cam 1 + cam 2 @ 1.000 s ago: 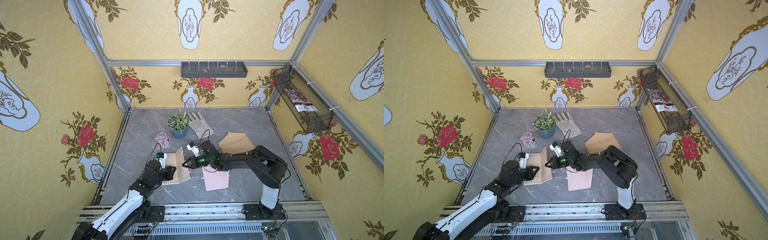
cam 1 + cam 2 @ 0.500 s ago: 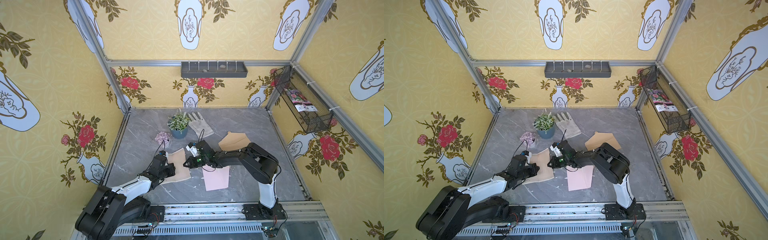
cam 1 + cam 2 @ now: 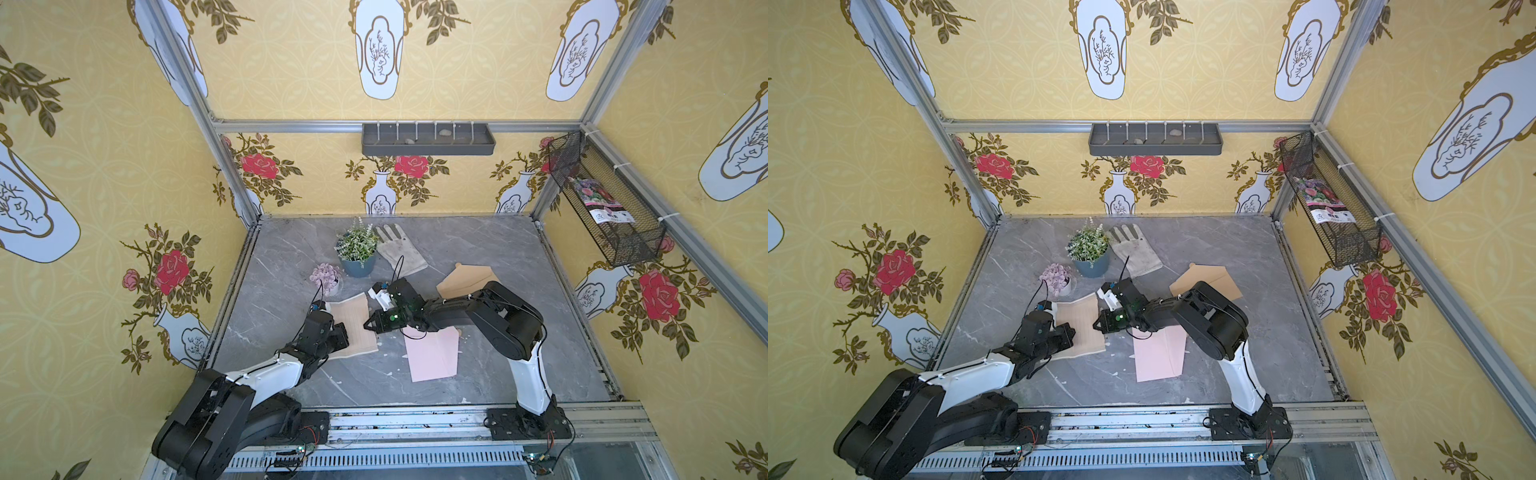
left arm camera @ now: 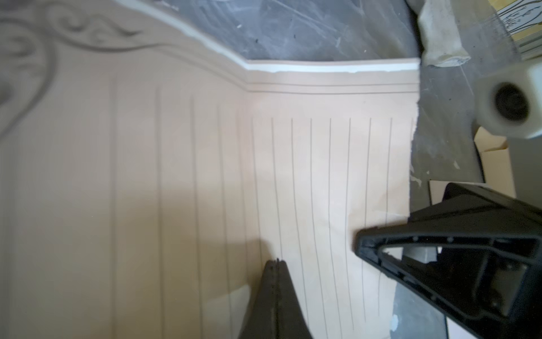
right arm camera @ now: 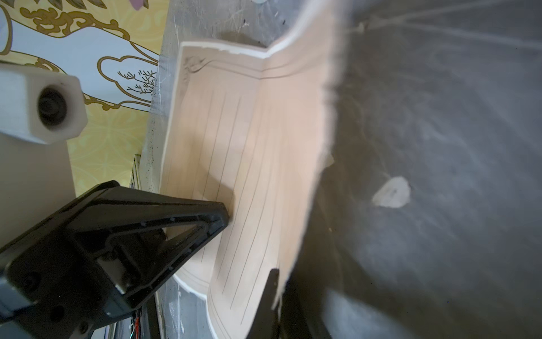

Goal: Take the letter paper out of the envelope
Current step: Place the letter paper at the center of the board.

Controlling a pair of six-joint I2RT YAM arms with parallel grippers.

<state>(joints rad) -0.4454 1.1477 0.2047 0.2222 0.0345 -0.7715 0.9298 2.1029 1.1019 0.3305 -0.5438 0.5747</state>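
The tan lined letter paper (image 3: 353,322) (image 3: 1080,320) lies unfolded on the grey table, outside any envelope. A pink envelope (image 3: 432,355) (image 3: 1158,355) lies flat just to its right, and a brown envelope (image 3: 465,278) with a pointed flap lies further back. My left gripper (image 3: 345,332) (image 4: 275,261) is shut, its tip resting on the sheet's face. My right gripper (image 3: 366,326) (image 5: 277,281) is shut on the letter paper's right edge, which curls up off the table (image 5: 440,117). In the left wrist view, the right gripper's fingers (image 4: 381,243) show at that edge.
Behind the paper stand a potted plant (image 3: 357,253) and a small purple flower pot (image 3: 327,277), with a work glove (image 3: 401,249) beside them. A wire basket (image 3: 602,199) hangs on the right wall and a grey shelf (image 3: 428,139) on the back wall. Small paper scraps (image 5: 391,192) dot the table.
The letter paper has gone from standing half folded to lying flatter. My left arm has swung in and lowered its shut tip onto the sheet. The right gripper has stayed on the edge.
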